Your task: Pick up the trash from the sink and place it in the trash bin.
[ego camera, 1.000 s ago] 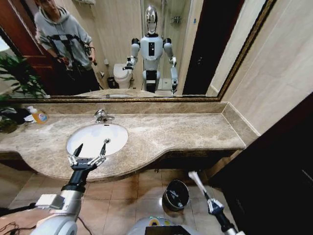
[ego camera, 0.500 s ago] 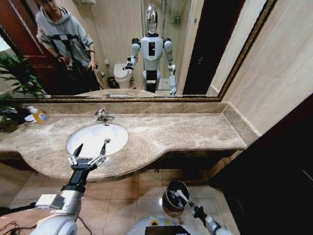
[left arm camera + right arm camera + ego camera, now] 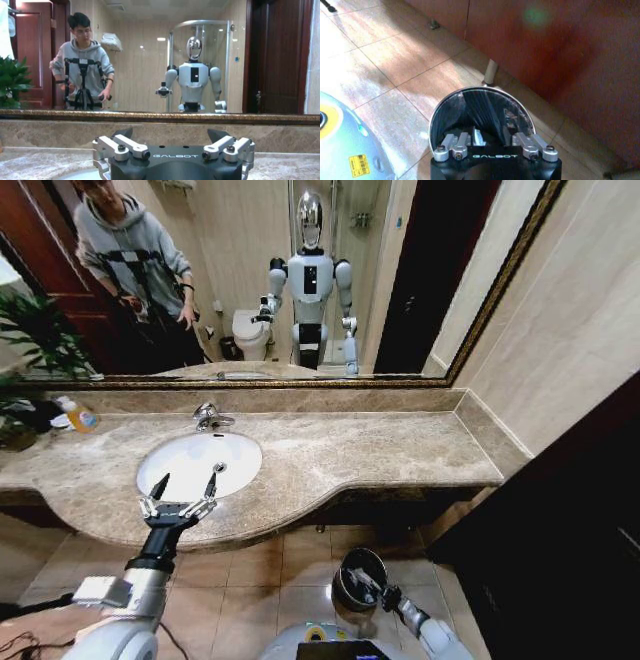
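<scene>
Beige marble rims the oval sink; round dark trash bin below.

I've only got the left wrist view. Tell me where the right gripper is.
Observer: The right gripper is down at the trash bin, which stands on the floor in front of the counter.
Operator: Say how it sits to the opening.
Observer: In the right wrist view it points into the bin's black inside, within the rim.
Operator: Now place my left gripper.
Observer: The left gripper, open, hovers over the near rim of the sink.
</scene>
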Motion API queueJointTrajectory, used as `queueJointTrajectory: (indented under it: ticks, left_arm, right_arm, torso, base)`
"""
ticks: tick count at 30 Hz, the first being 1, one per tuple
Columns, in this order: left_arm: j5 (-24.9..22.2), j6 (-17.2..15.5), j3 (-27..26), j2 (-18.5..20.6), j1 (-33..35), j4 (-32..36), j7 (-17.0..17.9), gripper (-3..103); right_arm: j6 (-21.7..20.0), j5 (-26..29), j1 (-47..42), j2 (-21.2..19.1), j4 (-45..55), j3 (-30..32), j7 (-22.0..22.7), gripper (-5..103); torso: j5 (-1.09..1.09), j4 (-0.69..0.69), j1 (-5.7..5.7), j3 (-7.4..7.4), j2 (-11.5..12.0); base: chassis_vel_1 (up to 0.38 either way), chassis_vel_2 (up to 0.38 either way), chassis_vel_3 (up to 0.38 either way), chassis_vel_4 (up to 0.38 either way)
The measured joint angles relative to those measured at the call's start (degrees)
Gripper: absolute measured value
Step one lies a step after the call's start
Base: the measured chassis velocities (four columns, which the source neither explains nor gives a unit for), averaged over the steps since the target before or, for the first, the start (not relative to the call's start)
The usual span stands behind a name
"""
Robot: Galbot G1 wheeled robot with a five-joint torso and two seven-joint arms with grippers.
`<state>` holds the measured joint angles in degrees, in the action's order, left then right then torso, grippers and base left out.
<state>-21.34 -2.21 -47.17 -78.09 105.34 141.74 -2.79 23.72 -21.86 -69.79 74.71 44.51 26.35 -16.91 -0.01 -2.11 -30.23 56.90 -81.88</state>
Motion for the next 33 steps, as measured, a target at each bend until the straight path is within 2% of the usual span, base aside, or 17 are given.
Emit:
queueJointTrajectory:
  ticks: [3, 5, 7, 8, 9, 10, 12, 14, 17, 18, 21, 22, 26, 27, 29, 32, 33]
  left_arm:
    - [0.0, 0.0, 0.0, 0.0, 0.0, 0.0, 0.0, 100]
    - [0.0, 0.0, 0.0, 0.0, 0.0, 0.0, 0.0, 100]
    - [0.0, 0.0, 0.0, 0.0, 0.0, 0.0, 0.0, 100]
    - [0.0, 0.0, 0.0, 0.0, 0.0, 0.0, 0.0, 100]
    - [0.0, 0.0, 0.0, 0.0, 0.0, 0.0, 0.0, 100]
    - [0.0, 0.0, 0.0, 0.0, 0.0, 0.0, 0.0, 100]
    - [0.0, 0.01, 0.0, 0.0, 0.0, 0.0, 0.0, 100]
    - [0.0, 0.0, 0.0, 0.0, 0.0, 0.0, -0.01, 100]
    - [0.0, 0.0, 0.0, 0.0, 0.0, 0.0, -0.02, 100]
    - [0.0, 0.0, 0.0, 0.0, 0.0, 0.0, -0.01, 100]
    - [0.0, 0.0, 0.0, 0.0, 0.0, 0.0, -0.01, 100]
    - [0.0, 0.0, 0.0, 0.0, 0.0, 0.0, -0.01, 100]
    - [0.0, 0.0, 0.0, 0.0, 0.0, -0.01, 0.0, 100]
    - [0.0, 0.0, 0.0, 0.0, 0.0, -0.01, 0.0, 100]
    - [0.0, 0.0, 0.0, 0.0, 0.0, 0.0, 0.0, 100]
    - [0.0, 0.0, 0.0, 0.0, 0.0, 0.0, 0.0, 100]
    - [0.0, 0.0, 0.0, 0.0, 0.0, 0.0, 0.0, 100]
  right_arm:
    - [0.46, -0.1, -0.73, 0.02, 1.08, 0.5, 0.4, 48]
    - [0.84, 0.48, -2.47, -0.16, 4.08, 1.38, 0.79, 59]
    - [1.18, 1.23, -3.3, -0.33, 5.44, 1.78, 1.06, 59]
    - [1.79, 5.64, -6.11, -0.81, 10.59, 3.03, 2.26, 70]
    - [1.69, 8.87, -8.18, -1.21, 14.41, 3.87, 3.55, 76]
    - [1.69, 8.87, -8.18, -1.21, 14.41, 3.87, 3.55, 76]
    - [2.42, 14.57, -11.88, -2.24, 21.0, 6.71, 6.84, 81]
    - [2.52, 19.22, -16.11, -2.13, 28.79, 12.77, 10.79, 91]
    - [2.25, 21.44, -18.09, -2.16, 32.36, 15.78, 12.46, 96]
    - [1.76, 24.06, -20.28, -2.04, 36.56, 19.65, 13.49, 99]
    - [0.44, 31.43, -24.05, -1.24, 45.42, 26.14, 14.92, 100]
    - [0.44, 31.43, -24.05, -1.24, 45.42, 26.14, 14.92, 100]
    - [-1.26, 42.77, -28.09, -0.76, 59.68, 27.54, 20.8, 100]
    - [-1.26, 42.77, -28.09, -0.76, 59.68, 27.54, 20.8, 100]
    - [-3.92, 46.51, -30.05, -0.25, 67.89, 28.06, 20.23, 100]
    - [-8.26, 49.81, -32.27, 0.47, 77.16, 28.31, 16.18, 100]
    - [-8.26, 49.81, -32.27, 0.47, 77.16, 28.31, 16.18, 100]
  torso:
    - [0.01, 0.0, 0.0, 0.0, 0.0]
    - [0.02, -0.01, 0.0, 0.0, 0.0]
    - [0.03, 0.0, 0.0, 0.0, 0.0]
    - [0.03, 0.0, 0.0, 0.0, 0.0]
    - [0.02, 0.0, 0.0, -0.01, 0.0]
    - [0.02, 0.0, 0.0, -0.01, 0.0]
    - [-0.02, 0.0, 0.01, -0.01, 0.0]
    - [0.02, 0.0, 0.01, -0.01, 0.0]
    - [0.02, 0.0, 0.01, -0.01, 0.0]
    - [0.01, 0.0, 0.01, -0.01, -0.01]
    - [0.03, 0.01, 0.01, -0.01, -0.01]
    - [0.03, 0.01, 0.01, -0.01, -0.01]
    - [0.03, 0.0, 0.01, -0.01, 0.0]
    - [0.03, 0.0, 0.01, -0.01, 0.0]
    - [-0.02, 0.0, 0.01, -0.01, -0.01]
    - [0.0, 0.0, 0.01, -0.01, -0.01]
    - [0.0, 0.0, 0.01, -0.01, -0.01]
  base:
    - [0.0, 0.0, 0.0, 0.0]
    - [0.0, 0.0, 0.0, 0.0]
    - [0.0, 0.0, 0.0, 0.0]
    - [0.0, 0.0, 0.0, 0.0]
    - [0.0, 0.0, 0.0, 0.0]
    - [0.0, 0.0, 0.0, 0.0]
    - [0.0, 0.0, 0.0, 0.0]
    - [0.0, 0.0, 0.0, 0.0]
    - [0.0, 0.0, 0.0, 0.0]
    - [0.0, 0.0, 0.0, 0.0]
    - [0.0, 0.0, 0.0, 0.0]
    - [0.0, 0.0, 0.0, 0.0]
    - [0.0, 0.0, 0.0, 0.0]
    - [0.0, 0.0, 0.0, 0.0]
    - [0.0, 0.0, 0.0, 0.0]
    - [0.0, 0.0, 0.0, 0.0]
    - [0.0, 0.0, 0.0, 0.0]
